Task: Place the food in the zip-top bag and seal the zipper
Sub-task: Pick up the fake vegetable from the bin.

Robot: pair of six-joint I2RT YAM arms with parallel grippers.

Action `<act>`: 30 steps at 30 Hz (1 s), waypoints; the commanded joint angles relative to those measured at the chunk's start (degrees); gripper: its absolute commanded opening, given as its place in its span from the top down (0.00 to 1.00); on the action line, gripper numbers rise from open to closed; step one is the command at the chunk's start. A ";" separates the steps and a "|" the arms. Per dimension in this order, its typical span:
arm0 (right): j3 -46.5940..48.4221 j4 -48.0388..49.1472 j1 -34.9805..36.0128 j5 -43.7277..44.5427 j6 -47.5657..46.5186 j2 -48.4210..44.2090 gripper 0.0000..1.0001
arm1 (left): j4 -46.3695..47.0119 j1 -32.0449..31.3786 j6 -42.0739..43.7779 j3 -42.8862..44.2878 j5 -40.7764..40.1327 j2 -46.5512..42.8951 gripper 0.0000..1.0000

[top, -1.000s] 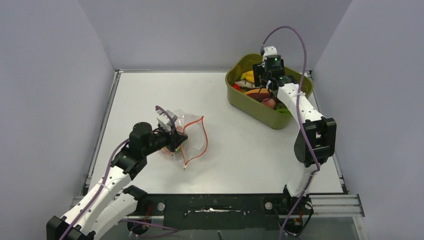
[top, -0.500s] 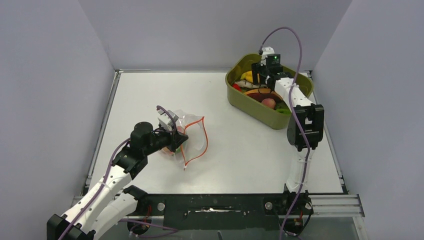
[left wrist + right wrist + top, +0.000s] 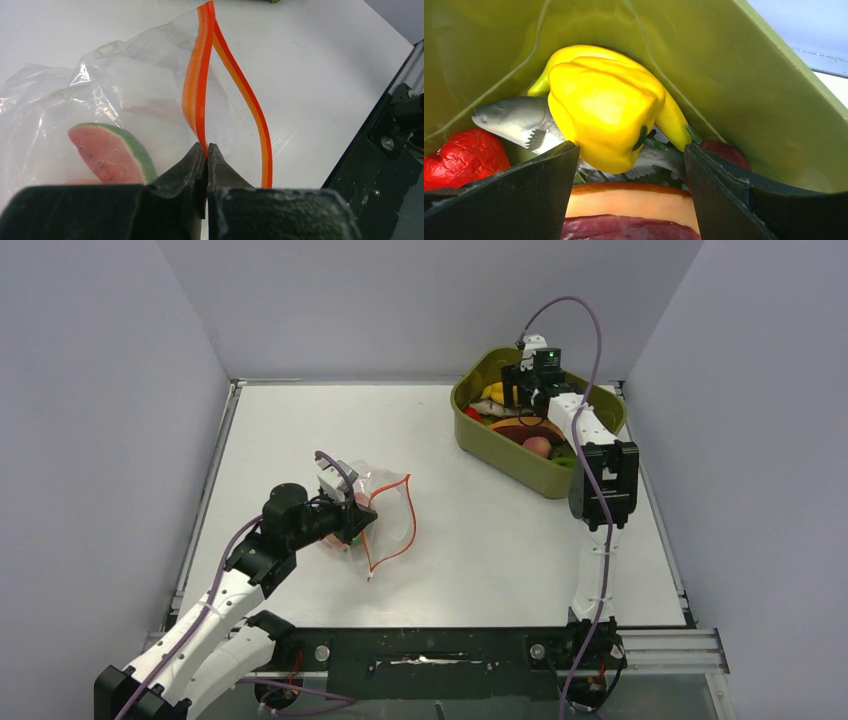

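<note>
While astride pepper (image 3: 606,112), right jaws wide.

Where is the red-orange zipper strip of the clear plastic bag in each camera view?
Top external: the red-orange zipper strip loops open left of centre.
Left wrist: centre, rising from the left gripper.
Right wrist: not in it.
Shared landmark: the left gripper pinching it.

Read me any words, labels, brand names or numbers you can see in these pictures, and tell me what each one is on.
No text can be read anywhere.
The zip-top bag and its zipper are unprinted. The green tub and the yellow pepper carry no label or number.
</note>
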 commanded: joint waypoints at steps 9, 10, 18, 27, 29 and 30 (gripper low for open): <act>5.49 2.97 -0.37 -4.41 -0.74 3.13 0.25 | 2.96 -0.19 0.77 0.63 -0.85 -1.82 1.00; 5.49 3.06 -0.43 -4.32 -0.85 3.19 0.26 | 2.96 -0.18 0.77 0.68 -0.96 -1.95 1.00; 7.23 3.77 -0.48 -6.31 -1.35 3.49 0.17 | 2.61 -0.18 0.86 0.76 -1.15 -2.28 1.00; 7.82 6.43 -0.47 -7.32 -2.88 5.76 0.01 | 2.87 -0.17 0.73 0.67 -0.77 -2.13 1.00; 8.02 7.09 -0.44 -6.69 -2.81 6.25 0.00 | 2.87 -0.18 0.82 0.67 -1.05 -2.12 1.00; 8.05 7.39 -0.44 -6.31 -2.56 6.43 0.01 | 2.90 -0.18 0.81 0.59 -1.14 -2.12 1.00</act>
